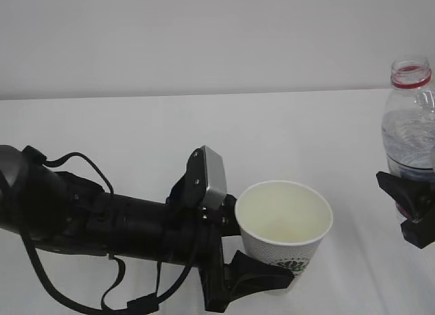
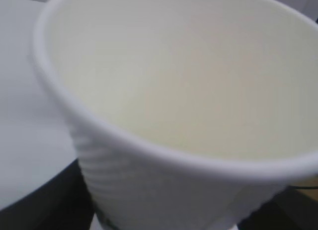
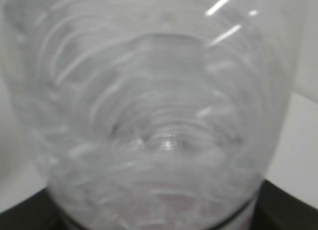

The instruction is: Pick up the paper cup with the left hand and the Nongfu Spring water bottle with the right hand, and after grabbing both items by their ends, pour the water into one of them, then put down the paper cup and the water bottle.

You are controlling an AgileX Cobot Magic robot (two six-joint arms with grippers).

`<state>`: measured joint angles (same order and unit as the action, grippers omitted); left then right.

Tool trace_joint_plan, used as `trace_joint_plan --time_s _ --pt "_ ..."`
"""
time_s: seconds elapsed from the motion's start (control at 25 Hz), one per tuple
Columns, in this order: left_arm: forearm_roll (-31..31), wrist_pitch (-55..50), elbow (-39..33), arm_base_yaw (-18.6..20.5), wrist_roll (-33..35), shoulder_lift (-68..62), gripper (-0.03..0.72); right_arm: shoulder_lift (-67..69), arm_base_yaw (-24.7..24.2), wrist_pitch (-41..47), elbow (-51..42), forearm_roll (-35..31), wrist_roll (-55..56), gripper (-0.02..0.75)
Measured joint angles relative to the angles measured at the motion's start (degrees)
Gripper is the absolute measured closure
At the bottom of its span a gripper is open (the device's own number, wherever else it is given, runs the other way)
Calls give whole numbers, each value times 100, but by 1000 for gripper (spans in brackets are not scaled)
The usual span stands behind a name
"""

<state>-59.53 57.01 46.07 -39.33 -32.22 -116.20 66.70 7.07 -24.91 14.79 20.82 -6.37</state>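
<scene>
Left gripper (image 1: 255, 277) clamped on upright paper cup (image 1: 284, 233), right gripper (image 1: 413, 213) clamped on uncapped water bottle (image 1: 410, 124) at tabletop (image 1: 136, 131) right edge.

Looked like a lab or test bench setup, not a home. Plain white table (image 1: 204, 124) filled the lower two thirds of the exterior frame, bare pale wall (image 1: 204, 36) across the top. No furnishings or decor in view. Black robot arm (image 1: 102, 223) with looped cables sat at lower left.
</scene>
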Motion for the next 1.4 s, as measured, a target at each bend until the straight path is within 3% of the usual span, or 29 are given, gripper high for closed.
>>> trace_joint_plan --time_s 0.44,1.4 --pt "406 -90 36 -101 -32 0 142 0 0 0 0 0 -589 256" --pt "-122 51 36 -101 -366 0 142 0 0 0 0 -10 -2653 256"
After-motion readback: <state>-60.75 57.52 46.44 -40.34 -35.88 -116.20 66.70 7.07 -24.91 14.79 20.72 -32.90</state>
